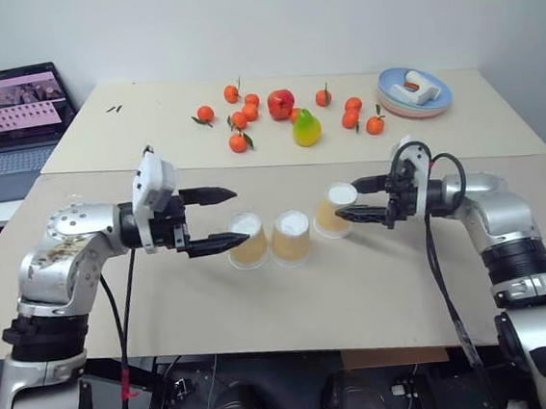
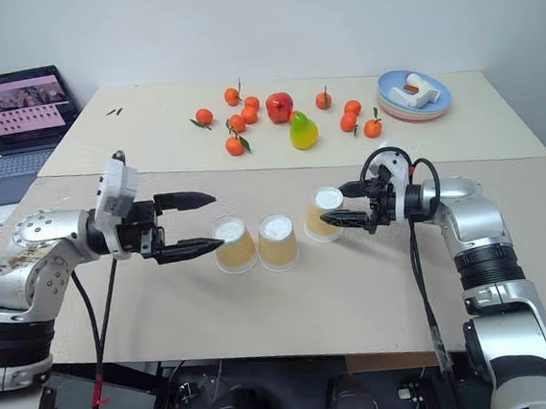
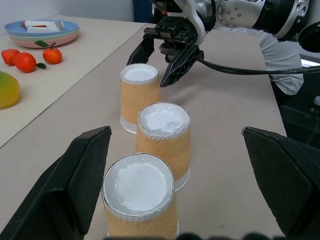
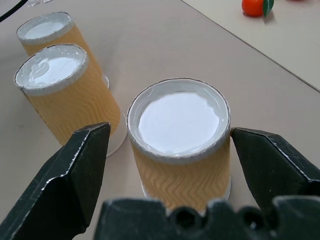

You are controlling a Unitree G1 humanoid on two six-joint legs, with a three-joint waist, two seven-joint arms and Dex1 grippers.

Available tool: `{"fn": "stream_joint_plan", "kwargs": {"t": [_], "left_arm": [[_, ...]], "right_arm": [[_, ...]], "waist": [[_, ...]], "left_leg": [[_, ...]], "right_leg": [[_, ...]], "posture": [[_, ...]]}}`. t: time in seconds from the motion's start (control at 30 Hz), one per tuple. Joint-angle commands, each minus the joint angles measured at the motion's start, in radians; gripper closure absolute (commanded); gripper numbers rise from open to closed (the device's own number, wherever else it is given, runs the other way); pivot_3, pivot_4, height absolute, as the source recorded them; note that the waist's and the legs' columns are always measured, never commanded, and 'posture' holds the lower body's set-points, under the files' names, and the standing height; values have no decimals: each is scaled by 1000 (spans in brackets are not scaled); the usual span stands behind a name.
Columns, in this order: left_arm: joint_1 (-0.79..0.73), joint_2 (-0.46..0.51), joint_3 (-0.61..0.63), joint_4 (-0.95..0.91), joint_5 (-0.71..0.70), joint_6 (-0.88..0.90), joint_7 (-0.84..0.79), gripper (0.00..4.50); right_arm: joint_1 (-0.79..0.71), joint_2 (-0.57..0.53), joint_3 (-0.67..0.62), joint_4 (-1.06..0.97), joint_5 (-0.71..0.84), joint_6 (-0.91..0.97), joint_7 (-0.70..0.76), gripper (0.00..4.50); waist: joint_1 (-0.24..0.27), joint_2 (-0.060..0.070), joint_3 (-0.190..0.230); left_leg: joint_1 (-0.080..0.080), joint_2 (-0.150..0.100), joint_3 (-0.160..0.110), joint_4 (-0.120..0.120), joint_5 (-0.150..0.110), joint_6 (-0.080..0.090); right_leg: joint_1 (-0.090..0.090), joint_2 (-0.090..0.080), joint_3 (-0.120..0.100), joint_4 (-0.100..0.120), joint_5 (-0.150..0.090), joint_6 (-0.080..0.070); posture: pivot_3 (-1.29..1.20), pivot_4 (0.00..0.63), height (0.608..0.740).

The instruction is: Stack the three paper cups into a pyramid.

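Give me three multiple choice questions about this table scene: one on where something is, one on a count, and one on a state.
1. Where is the yellow-green pear?
A. on the far table among the oranges
B. beside the laptop
C. on the plates

2. How many paper cups stand on the near table?
A. two
B. three
C. four

3. How do the cups stand?
A. stacked in a pyramid
B. lying on their sides
C. upside down, each on the table

Answers:
1 A, it lies by the red apple and the oranges.
2 B, three stand in a row.
3 C, white bases face up; none is stacked.
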Motion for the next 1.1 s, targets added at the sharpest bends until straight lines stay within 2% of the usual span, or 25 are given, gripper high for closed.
{"fn": "stream_joint_plan", "kwargs": {"t": [0.03,0.4,0.5,0.6,0.63,0.8,0.93,1.1], "left_arm": [[0,8,9,-34,-6,-23,-5,17],[17,22,9,-29,10,-41,-14,17],[18,25,8,-25,15,-46,-14,0],[18,25,6,-24,18,-50,-13,0],[18,25,6,-24,18,-50,-13,0],[29,27,9,-29,24,-56,-9,0],[34,28,8,-34,28,-59,-7,0],[46,31,9,-27,34,-73,-8,0]], "right_arm": [[-37,16,-20,6,-5,-30,-20,0],[-34,55,-47,-10,14,-21,-68,0],[-31,57,-48,-18,17,-21,-71,685],[-24,62,-46,-29,19,-16,-77,1694],[-24,64,-47,-31,19,-13,-82,1786],[-29,55,-60,-105,42,23,-103,1791],[-62,14,-62,-255,86,110,-78,1791],[-194,-33,-10,-423,139,287,-57,1791]], "waist": [[-1,0,0],[-4,0,0],[-7,0,0],[-9,0,0],[-10,0,0],[-14,1,0],[-14,1,1],[-15,3,2]], "left_leg": [[0,0,0,0,0,0],[0,0,0,0,0,0],[0,0,0,0,0,0],[0,0,0,0,0,0],[0,0,0,0,0,0],[0,0,0,0,0,0],[0,0,0,0,0,0],[0,0,0,0,0,0]], "right_leg": [[0,0,0,0,0,0],[0,0,0,0,0,0],[0,0,0,0,0,0],[0,0,0,0,0,0],[0,0,0,0,0,0],[0,0,0,0,0,0],[0,0,0,0,0,0],[-1,0,0,0,0,0]], "posture": [[0,150,663],[0,150,663],[0,150,663],[0,150,663],[0,150,663],[0,150,663],[0,150,663],[0,150,663]]}}
